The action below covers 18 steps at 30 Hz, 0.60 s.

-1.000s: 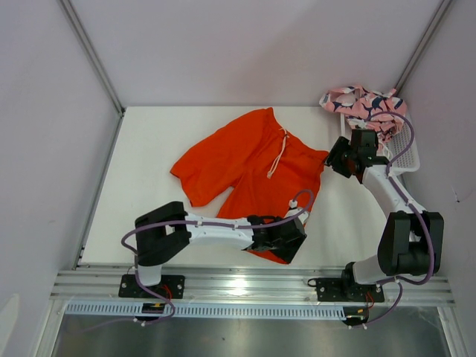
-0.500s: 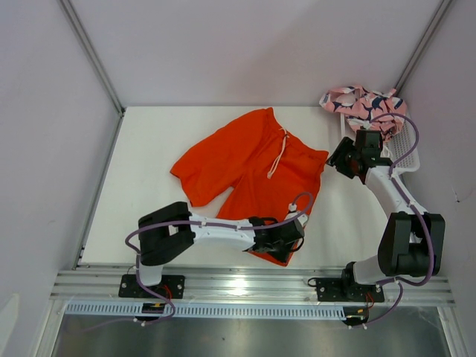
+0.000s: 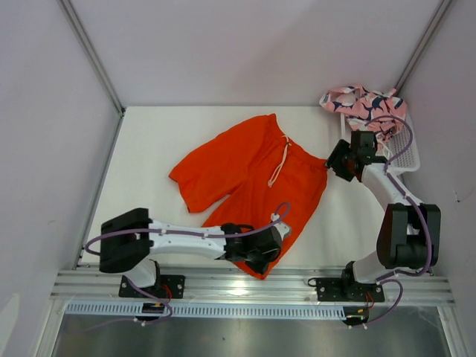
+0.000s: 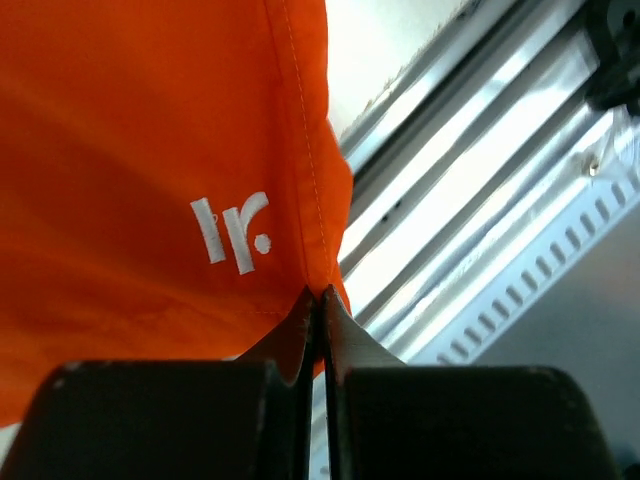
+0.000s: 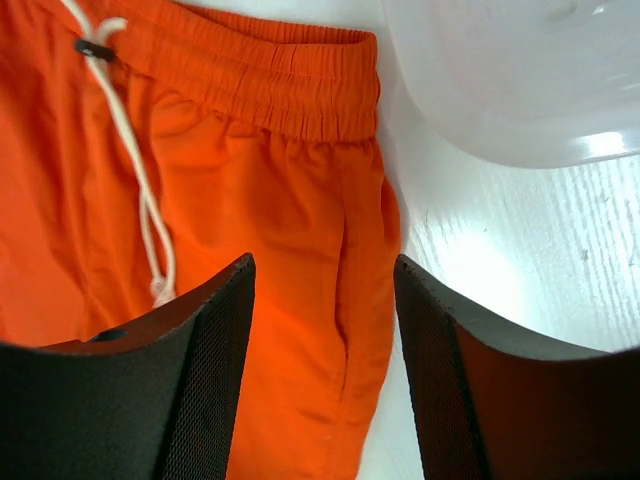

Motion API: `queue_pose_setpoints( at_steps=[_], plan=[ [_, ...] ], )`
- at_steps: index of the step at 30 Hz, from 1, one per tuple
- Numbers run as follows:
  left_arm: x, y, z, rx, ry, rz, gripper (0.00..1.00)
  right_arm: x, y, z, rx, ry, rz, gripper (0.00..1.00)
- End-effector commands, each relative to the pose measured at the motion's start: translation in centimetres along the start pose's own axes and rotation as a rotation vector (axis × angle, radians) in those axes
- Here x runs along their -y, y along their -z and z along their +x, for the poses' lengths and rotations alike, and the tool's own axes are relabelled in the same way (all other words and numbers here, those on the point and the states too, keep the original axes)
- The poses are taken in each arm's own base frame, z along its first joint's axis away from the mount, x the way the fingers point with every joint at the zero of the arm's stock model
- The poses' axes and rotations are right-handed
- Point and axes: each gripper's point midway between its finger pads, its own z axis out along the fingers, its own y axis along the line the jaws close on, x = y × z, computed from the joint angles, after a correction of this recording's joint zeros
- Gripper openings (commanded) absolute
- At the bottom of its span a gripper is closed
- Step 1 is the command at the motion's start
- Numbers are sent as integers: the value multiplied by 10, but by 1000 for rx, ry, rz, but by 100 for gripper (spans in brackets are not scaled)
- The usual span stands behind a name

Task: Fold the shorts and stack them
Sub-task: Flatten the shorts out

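The orange shorts (image 3: 253, 171) lie spread on the white table, waistband toward the back right, white drawstring (image 3: 278, 160) across the front. My left gripper (image 3: 262, 262) is shut on the hem corner of the near leg (image 4: 315, 250), close to the table's front edge. In the left wrist view a small white logo (image 4: 232, 232) shows on the fabric just above the pinch. My right gripper (image 5: 322, 300) hovers open over the right end of the waistband (image 5: 300, 90), with fabric between its fingers but not gripped. The pink printed shorts (image 3: 364, 104) lie heaped on the basket at the back right.
A white mesh basket (image 3: 405, 152) stands at the back right corner, its rim (image 5: 510, 80) just beside my right gripper. An aluminium rail (image 3: 253, 286) runs along the near table edge. White walls close in the table on three sides.
My left gripper has closed on the near leg's hem and drawn back toward the front edge while its arm swung left. The right gripper has lowered slightly and opened a little.
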Motion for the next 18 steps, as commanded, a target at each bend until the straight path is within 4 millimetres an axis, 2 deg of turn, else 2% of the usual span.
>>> queue_pose_setpoints(
  at_steps=[1, 4, 7, 18],
  plan=[
    [-7, 26, 15, -10, 21, 5, 0, -7, -9, 5, -12, 33, 32, 60],
    [-16, 29, 18, 13, 30, -23, 1, -6, -17, 11, 1, 59, 82, 60],
    [-14, 30, 19, 9, 32, -9, 0, -7, -25, 17, 0, 72, 103, 59],
    [-19, 43, 38, 0, 30, 6, 1, 11, -42, 17, 62, 56, 199, 56]
  ],
)
